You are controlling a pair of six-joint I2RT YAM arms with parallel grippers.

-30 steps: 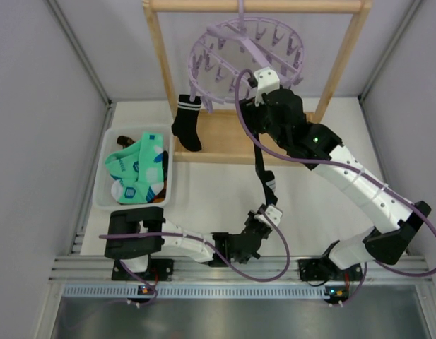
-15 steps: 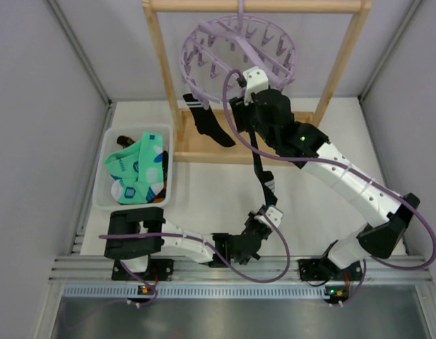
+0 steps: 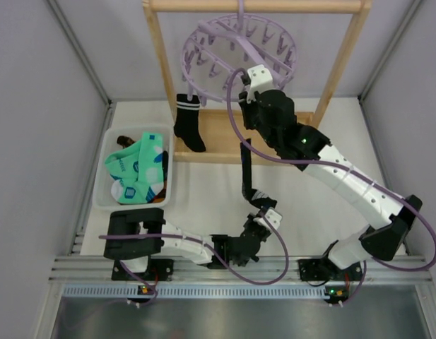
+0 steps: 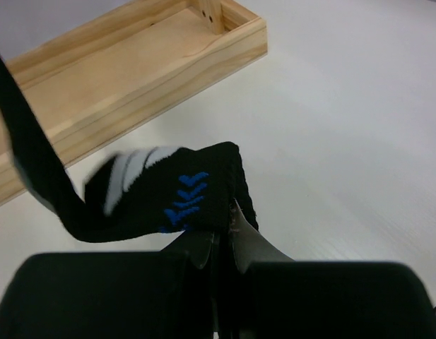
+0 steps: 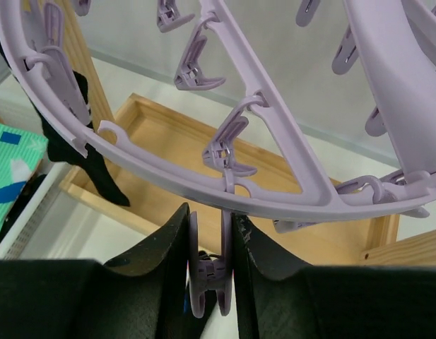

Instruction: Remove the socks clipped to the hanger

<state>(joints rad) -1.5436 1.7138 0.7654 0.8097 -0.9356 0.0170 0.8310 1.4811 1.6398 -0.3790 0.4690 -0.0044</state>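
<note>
A long black sock (image 4: 168, 198) is being pinched between the closed fingers of the left gripper (image 4: 219, 236), low over the table (image 4: 345, 106). It has come free of the hanger (image 3: 239, 49), where 1 lilac peg (image 5: 203, 282) is being clamped by the right gripper (image 5: 212, 226). A 2nd black sock (image 3: 188, 126) is hanging clipped at the ring's left side.

smooth glossy lilac plastic hanger (image 3: 244, 44); soft matt knit socks (image 3: 189, 127) (dull, fuzzy); pale bare wood frame (image 3: 219, 135); matt white bench (image 3: 203, 185).
</note>
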